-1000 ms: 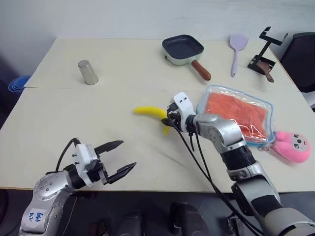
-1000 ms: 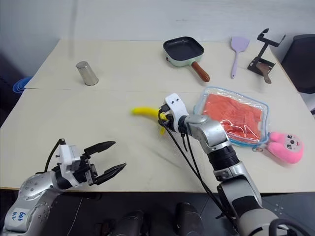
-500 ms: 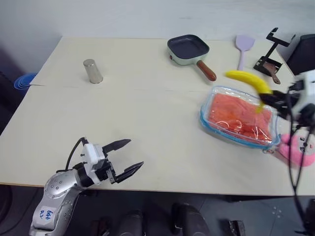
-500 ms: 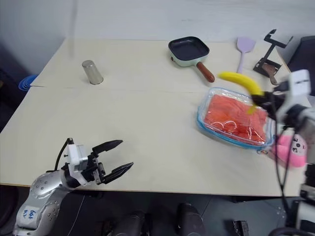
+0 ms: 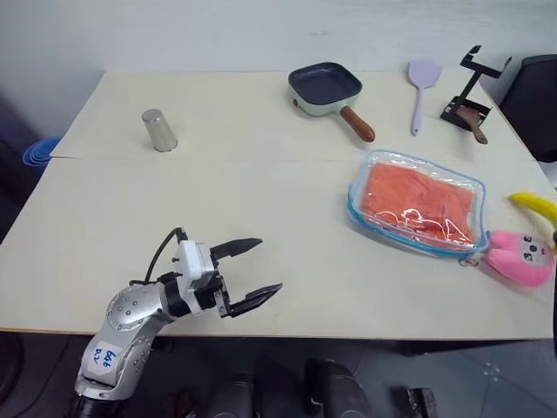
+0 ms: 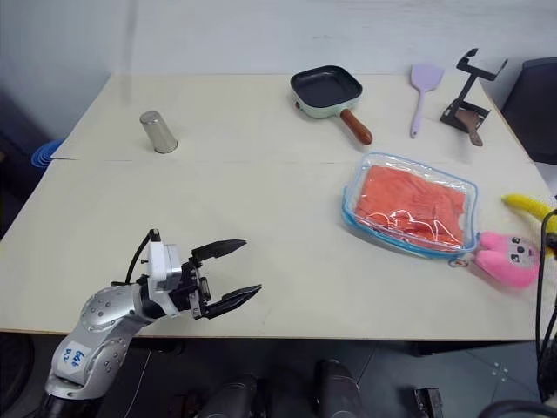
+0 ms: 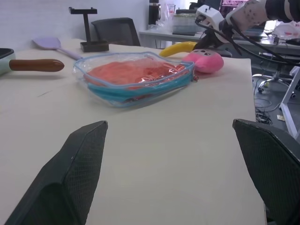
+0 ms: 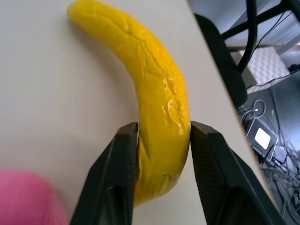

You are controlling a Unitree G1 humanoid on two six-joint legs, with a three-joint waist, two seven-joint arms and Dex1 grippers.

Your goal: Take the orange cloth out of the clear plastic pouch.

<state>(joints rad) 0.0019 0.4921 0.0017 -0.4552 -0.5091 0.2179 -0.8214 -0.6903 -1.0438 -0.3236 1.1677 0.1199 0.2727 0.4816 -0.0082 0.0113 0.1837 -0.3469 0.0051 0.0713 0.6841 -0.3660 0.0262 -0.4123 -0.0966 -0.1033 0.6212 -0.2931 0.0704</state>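
Your right gripper (image 8: 160,140) has swung the banana (image 8: 154,101) past the pouch (image 5: 416,204), still pinching it; left gripper (image 5: 248,274) gapes wide.

The left arm reaches in over the near edge of the table, forearm roughly level. Its left end effector (image 5: 248,274) hovers with both black fingers (image 7: 79,164) spread wide apart, nothing between them. The right end effector (image 8: 161,176) sits at the far right edge of the table, its two fingers (image 8: 117,173) pressed against either side of a banana (image 8: 159,108).
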